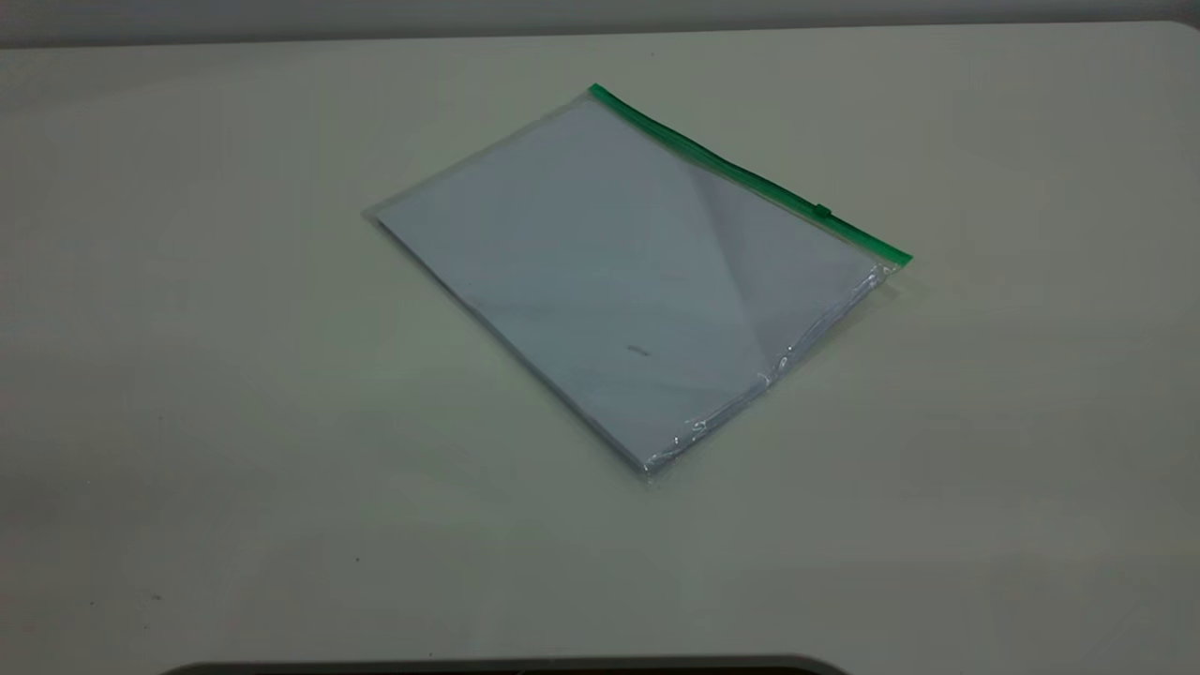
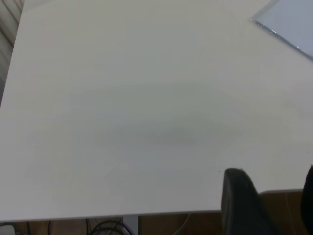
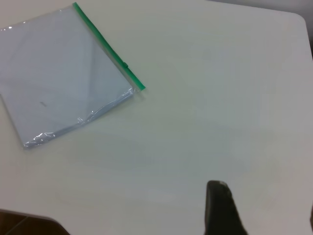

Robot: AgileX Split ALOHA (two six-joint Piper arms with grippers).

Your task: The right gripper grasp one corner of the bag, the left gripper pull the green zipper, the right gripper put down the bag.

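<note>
Exterior view was dim, with even, flat light and a greenish cast on the table [image 1: 234, 375]. Bag [image 1: 609, 272] cast only a faint shadow along its right edge; small glints showed there. Both wrist views were brighter, washed out and soft, near fingers [image 2: 242, 205] blurred.

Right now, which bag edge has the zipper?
The far long edge of the bag, toward the right arm: only it carries the green zipper; the other three edges are clear plastic.
</note>
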